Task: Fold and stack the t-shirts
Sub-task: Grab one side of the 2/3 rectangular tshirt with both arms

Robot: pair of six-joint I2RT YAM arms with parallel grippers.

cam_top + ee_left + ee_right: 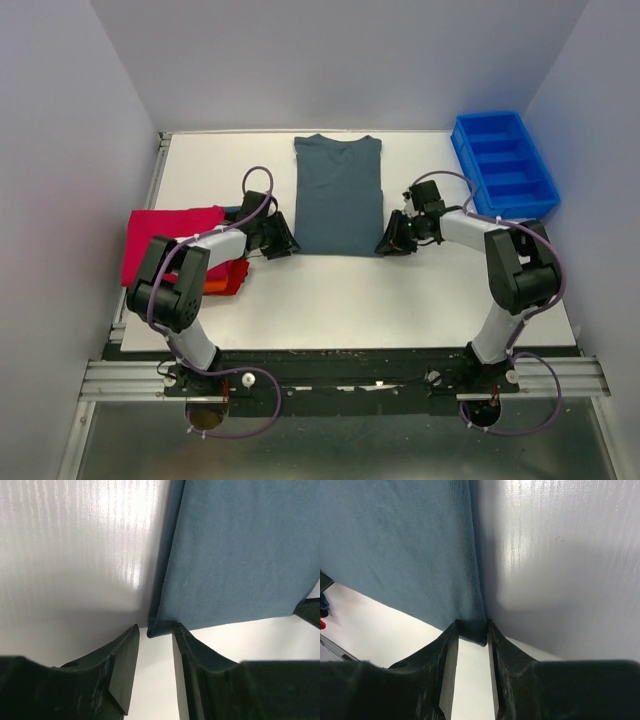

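The slate grey-blue t-shirt (340, 195) lies folded into a long strip at the table's middle, collar at the far end. My left gripper (283, 243) is at its near left corner. In the left wrist view the jaws (156, 627) are open, with the shirt corner (152, 629) just at the fingertips. My right gripper (393, 240) is at the near right corner. Its jaws (472, 624) are open, with that corner (472, 630) between the tips. The crimson-pink t-shirt (170, 235) lies at the left, and the orange one (218, 285) shows beneath it.
A bright blue compartment tray (503, 165) stands at the table's far right. The white table (340, 300) is edged by grey walls on three sides. My left arm reaches over the crimson-pink and orange shirts.
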